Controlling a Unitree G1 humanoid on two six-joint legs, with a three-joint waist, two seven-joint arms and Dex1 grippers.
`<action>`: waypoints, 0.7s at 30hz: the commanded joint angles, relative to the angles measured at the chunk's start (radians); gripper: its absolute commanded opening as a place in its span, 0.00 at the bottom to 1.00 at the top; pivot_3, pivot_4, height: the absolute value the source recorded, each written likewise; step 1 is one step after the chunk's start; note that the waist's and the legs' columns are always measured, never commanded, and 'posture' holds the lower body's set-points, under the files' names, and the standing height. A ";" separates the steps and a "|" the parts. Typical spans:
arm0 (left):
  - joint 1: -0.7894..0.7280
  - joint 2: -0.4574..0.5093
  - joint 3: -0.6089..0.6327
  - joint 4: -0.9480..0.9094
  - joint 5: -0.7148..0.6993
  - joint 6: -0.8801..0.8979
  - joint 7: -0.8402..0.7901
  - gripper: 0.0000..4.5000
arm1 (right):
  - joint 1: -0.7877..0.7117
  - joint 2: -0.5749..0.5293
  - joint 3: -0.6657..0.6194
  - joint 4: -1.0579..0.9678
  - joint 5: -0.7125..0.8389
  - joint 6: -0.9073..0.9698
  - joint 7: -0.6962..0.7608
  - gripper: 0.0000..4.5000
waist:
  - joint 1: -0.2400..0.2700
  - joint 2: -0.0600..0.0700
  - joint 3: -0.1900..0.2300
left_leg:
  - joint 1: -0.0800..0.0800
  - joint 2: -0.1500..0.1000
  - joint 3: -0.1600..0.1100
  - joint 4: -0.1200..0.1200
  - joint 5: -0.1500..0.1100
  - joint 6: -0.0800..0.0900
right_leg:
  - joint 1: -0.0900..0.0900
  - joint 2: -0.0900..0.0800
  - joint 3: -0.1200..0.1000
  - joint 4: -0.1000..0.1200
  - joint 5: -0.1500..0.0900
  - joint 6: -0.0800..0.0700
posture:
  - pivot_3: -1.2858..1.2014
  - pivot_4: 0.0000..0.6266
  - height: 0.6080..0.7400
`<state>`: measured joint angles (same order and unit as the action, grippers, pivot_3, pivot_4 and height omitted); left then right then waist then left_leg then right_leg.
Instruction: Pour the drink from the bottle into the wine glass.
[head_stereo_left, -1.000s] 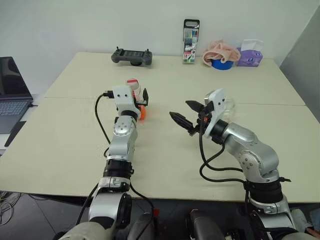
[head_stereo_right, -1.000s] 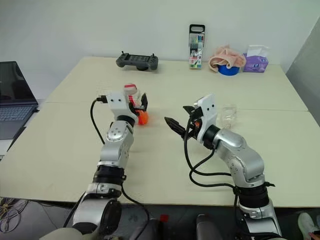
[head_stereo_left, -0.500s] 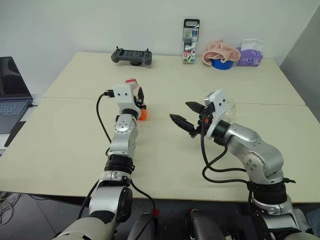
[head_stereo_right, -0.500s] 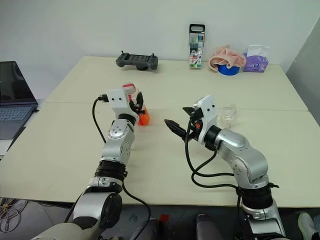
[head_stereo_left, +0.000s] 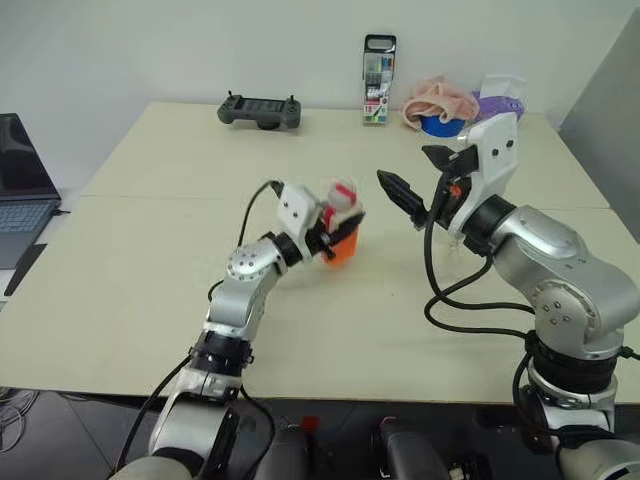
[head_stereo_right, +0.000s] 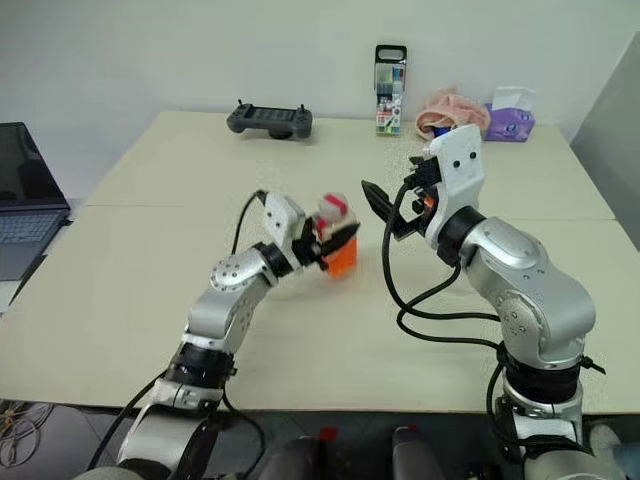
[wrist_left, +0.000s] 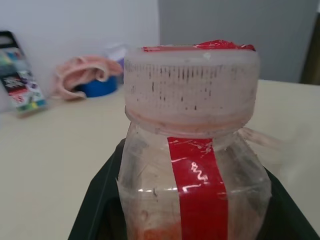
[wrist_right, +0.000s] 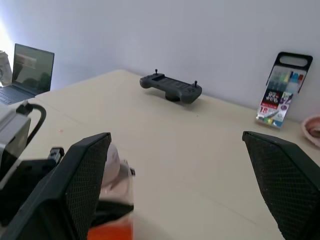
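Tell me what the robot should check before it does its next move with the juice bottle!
1. Bottle gripped by the left gripper: ok, its black fingers hug both sides.
2. Bottle upright: ok.
3. Cap off for pouring: not ok, it is on.
4. Right gripper ready to help: ok, fingers wide open, close beside the bottle, not touching it.
5. Drink inside: ok, orange liquid at the bottom.
6. Wine glass in place: cannot tell.
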<state>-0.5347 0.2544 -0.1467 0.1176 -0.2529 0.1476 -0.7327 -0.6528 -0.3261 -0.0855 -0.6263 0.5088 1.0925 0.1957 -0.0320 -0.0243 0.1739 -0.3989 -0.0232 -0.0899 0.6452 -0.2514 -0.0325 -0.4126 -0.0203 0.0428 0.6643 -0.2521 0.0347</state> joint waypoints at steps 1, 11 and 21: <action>0.010 0.000 -0.016 -0.116 -0.022 0.027 -0.020 0.40 | 0.010 0.018 -0.033 -0.107 0.058 0.075 -0.025 1.00 | 0.001 0.000 0.000 | 0.000 0.000 -0.001 0.000 0.000 0.000 | 0.000 0.000 0.000 0.000 0.000 0.000 | 0.52 0.24 1.00; 0.027 -0.039 -0.036 -0.170 -0.020 0.063 -0.017 0.40 | 0.069 0.097 -0.027 -0.193 0.168 0.235 -0.074 1.00 | 0.002 0.000 0.000 | 0.001 -0.001 -0.001 0.001 0.001 0.001 | 0.003 0.001 -0.001 0.000 0.000 0.000 | 0.52 0.24 1.00; 0.039 -0.046 -0.063 -0.182 0.002 0.058 -0.023 0.40 | 0.084 0.123 0.015 -0.154 0.104 0.202 -0.132 1.00 | 0.001 0.000 0.000 | 0.001 -0.001 -0.001 0.001 0.001 0.001 | 0.002 0.001 -0.001 0.000 0.000 0.000 | 0.52 0.24 1.00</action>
<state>-0.4858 0.2152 -0.1946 -0.0106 -0.2519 0.2306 -0.7537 -0.5645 -0.2095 -0.0732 -0.7663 0.6193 1.3184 0.0737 -0.0307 -0.0242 0.1738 -0.3977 -0.0244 -0.0909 0.6465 -0.2507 -0.0314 -0.4102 -0.0194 0.0422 0.6644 -0.2521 0.0348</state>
